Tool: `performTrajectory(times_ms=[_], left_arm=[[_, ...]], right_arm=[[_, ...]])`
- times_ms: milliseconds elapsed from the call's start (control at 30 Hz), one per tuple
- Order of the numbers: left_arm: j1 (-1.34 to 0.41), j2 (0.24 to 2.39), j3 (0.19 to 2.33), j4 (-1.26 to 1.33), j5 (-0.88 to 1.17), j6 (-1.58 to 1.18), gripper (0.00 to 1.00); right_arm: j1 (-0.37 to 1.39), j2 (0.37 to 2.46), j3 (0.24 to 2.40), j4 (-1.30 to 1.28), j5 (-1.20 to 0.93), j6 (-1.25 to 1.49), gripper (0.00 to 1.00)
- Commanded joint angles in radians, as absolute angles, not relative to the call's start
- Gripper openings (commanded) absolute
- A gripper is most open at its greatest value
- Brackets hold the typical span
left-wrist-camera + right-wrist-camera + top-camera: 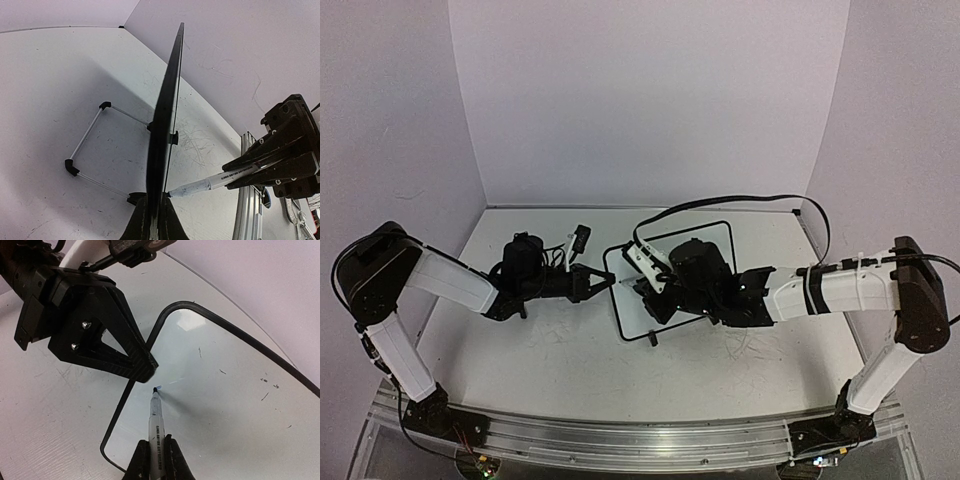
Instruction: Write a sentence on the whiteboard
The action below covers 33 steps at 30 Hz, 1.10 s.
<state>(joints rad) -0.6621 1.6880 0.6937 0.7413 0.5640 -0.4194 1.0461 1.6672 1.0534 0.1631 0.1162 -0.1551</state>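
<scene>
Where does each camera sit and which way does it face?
Top external: above and behind, looking down; left arm and right arm meet at the whiteboard.
Left wrist: along the board's edge, clamped in the left gripper; right gripper opposite.
Right wrist: down the marker in its grip onto the board's face.
Both wrist views share the marker's tip at the board.

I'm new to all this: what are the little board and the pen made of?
The whiteboard looks like a glossy white coated sheet, since it reflects a light patch; its thin black frame is probably plastic. The marker seems smooth white plastic, with printed lettering along the barrel.
</scene>
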Motion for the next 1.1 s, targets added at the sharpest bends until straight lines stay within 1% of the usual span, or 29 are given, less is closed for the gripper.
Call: performTrajectory(times_ms=[0,1067], left_arm=[[-0.660,1.658,0.693,0.697,0.556,-0.405,0.00],[-0.660,1.652,0.687,0.692,0.551,-0.400,0.00]], right_arm=[[1.047,1.672,1.058,0.152,0.140,-0.132,0.00],[1.071,1.689,1.016,0.149,0.121,-0.100,0.00]])
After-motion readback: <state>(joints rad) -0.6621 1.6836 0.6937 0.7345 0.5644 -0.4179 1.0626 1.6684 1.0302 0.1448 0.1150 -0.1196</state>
